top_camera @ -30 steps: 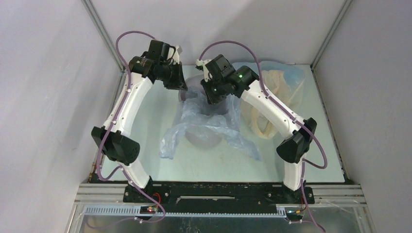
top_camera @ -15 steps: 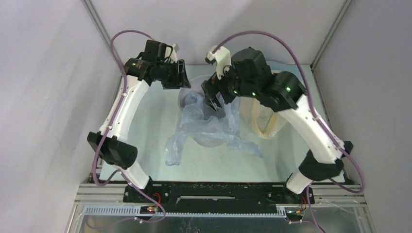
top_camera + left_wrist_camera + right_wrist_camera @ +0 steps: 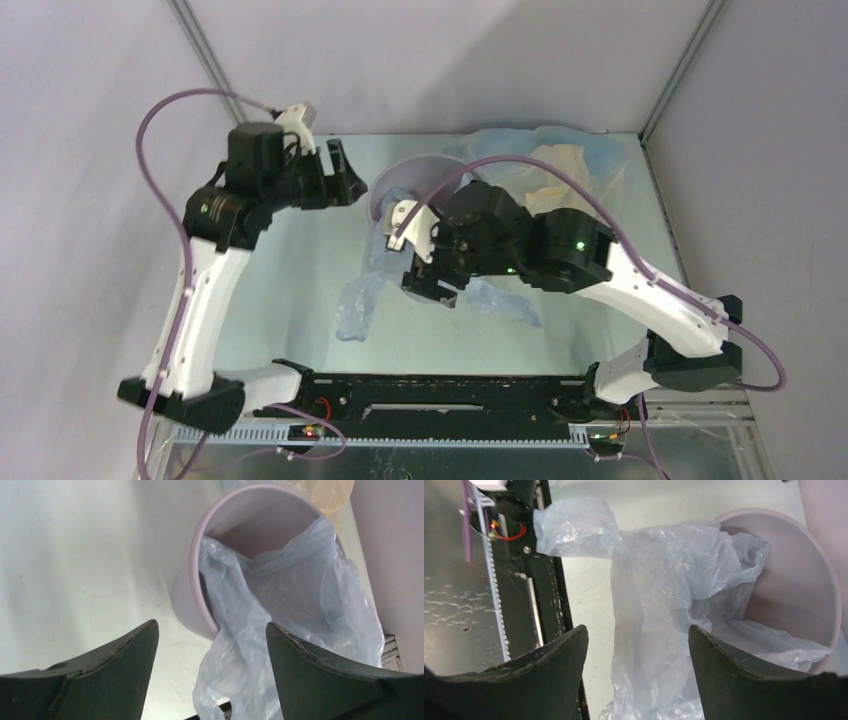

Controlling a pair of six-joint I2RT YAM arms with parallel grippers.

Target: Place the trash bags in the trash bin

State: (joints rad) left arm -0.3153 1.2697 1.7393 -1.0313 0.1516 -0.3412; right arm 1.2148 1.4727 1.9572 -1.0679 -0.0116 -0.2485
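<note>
Bag [image 3: 358,300] trails over near rim of bin [image 3: 405,178], just under wide, empty right claw [image 3: 432,290]; left claw [image 3: 345,178], also wide, stands aside.

One trash bag [image 3: 358,305] drapes from the trash bin [image 3: 397,183] onto the table [image 3: 290,270] before it; other bags [image 3: 575,160] lie behind-right.

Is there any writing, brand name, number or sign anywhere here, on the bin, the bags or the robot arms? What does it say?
No text can be read in any of these views.
On the trash bin: plain, no label or mark.
On the pale blue trash bag: no print shows.
On the cream-yellow bag: no print shows.
On the left arm and right arm: only small green lights; any lettering is too small to tell.
</note>
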